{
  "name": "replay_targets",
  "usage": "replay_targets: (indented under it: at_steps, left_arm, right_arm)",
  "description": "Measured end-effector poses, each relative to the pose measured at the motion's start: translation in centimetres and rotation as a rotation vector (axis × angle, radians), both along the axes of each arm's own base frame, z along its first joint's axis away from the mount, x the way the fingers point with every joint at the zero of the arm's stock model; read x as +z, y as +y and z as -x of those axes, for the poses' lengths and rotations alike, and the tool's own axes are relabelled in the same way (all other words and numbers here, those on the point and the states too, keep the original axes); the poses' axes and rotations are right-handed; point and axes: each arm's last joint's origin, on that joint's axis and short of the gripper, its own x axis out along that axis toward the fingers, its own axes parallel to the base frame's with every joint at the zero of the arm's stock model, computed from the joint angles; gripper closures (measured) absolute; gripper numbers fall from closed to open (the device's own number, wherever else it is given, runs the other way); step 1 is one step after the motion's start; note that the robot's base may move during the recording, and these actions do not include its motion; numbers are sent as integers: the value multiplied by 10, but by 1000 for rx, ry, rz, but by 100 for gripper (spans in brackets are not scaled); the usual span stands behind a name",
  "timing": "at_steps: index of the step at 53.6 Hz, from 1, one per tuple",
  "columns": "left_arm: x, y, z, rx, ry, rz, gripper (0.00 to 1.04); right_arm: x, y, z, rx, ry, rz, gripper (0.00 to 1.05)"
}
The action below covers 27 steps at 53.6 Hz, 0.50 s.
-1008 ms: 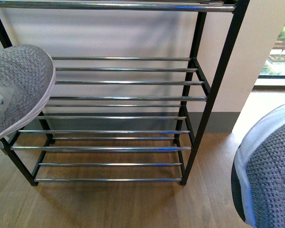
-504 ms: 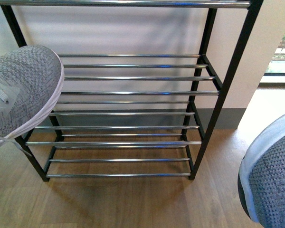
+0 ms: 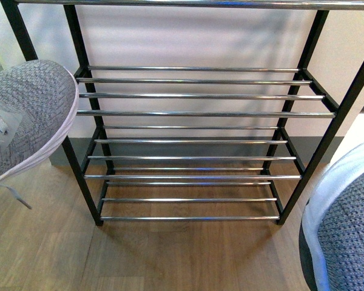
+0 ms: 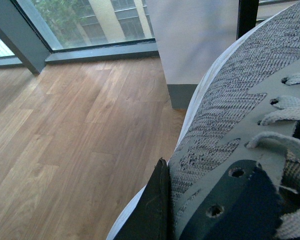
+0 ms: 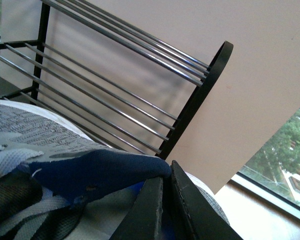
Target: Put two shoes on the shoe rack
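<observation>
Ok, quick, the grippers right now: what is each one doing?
Left gripper: closed, holding a sneaker by the collar.
Right gripper: closed, holding the other sneaker by its navy lining.

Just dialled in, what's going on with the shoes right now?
Each arm holds one grey sneaker up in front of the shoe rack. The left claw grips the left sneaker by its side near the eyelets. The right claw pinches the navy collar of the right sneaker. No shoes sit on the rack's visible tiers, and neither sneaker rests on it yet.
</observation>
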Motion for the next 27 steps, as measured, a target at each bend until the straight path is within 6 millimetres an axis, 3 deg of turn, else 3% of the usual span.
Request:
replay_targets:
  at_steps: [27]
  left_arm:
    - [0,0,0,0,1,0,103]
  right_arm:
    - [-1,0,0,-7,3,-3,103]
